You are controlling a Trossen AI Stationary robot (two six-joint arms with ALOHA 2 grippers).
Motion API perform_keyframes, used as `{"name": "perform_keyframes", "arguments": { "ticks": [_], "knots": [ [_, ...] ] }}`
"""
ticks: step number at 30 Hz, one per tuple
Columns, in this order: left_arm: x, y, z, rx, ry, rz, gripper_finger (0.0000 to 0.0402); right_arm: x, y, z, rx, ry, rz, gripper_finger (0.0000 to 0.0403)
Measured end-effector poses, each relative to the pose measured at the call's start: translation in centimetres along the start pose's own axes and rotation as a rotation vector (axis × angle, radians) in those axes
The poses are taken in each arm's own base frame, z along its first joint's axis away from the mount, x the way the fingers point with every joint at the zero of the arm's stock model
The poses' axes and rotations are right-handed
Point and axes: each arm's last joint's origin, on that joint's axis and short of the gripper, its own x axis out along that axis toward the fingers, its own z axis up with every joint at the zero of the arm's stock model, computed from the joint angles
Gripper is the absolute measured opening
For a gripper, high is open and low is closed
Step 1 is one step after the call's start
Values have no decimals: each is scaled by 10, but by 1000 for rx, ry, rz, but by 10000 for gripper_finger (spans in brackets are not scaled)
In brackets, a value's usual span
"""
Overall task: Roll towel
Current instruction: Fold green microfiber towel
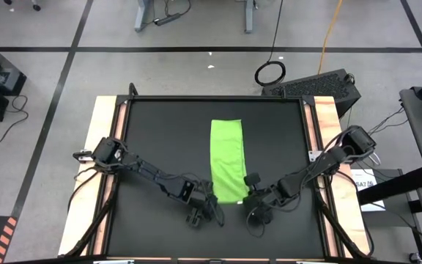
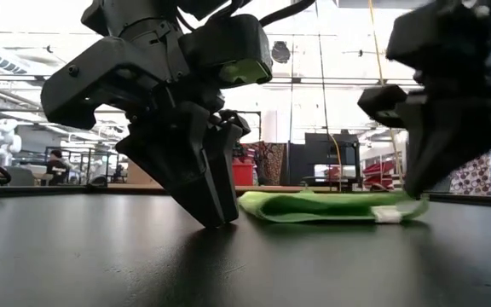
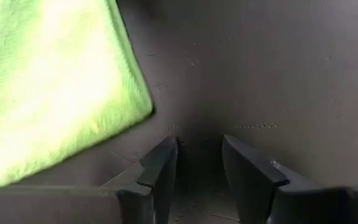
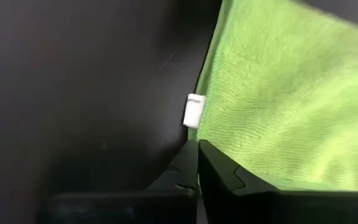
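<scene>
The lime-green towel lies flat on the black table as a long folded strip running from far to near. My left gripper is open, fingers pointing down at the table just left of the towel's near-left corner, not touching it. My right gripper is at the towel's near-right corner, beside a small white tag. Its fingers look shut on the towel's edge there. In the low view the towel lies low between the two grippers. My right gripper meets the towel's right edge near its near corner, just by the white tag. Its fingers come from above, slanting down, and no green shows between them. How many layers, I cannot tell. The towel lies flat on the table.
The black mat has bare room to the left and right of the towel. Wooden table rims run along both sides. Cables and equipment stand on the floor beyond the table.
</scene>
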Motion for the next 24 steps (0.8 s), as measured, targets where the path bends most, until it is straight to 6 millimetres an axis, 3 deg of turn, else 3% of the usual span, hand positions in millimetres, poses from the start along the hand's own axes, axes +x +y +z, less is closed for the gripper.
{"name": "perform_keyframes", "arguments": {
  "ticks": [4, 9, 16, 19, 24],
  "knots": [
    [0, 2, 0, -4, 0, -15, 138, 9, 2, -4, 2, 36, 12, 7],
    [-6, 3, 3, 19, 9, 1, 138, 12, 3, -5, 13, 50, 3, 48],
    [-16, -10, 9, 221, -14, 204, 140, 12, 2, -6, 8, 51, -19, 112],
    [-15, -17, 9, 307, -12, 225, 151, 12, 2, -6, 8, 52, -21, 128],
    [-9, -15, 9, 310, -55, 249, 186, 12, 2, -6, 7, 53, -22, 136]
  ]
}}
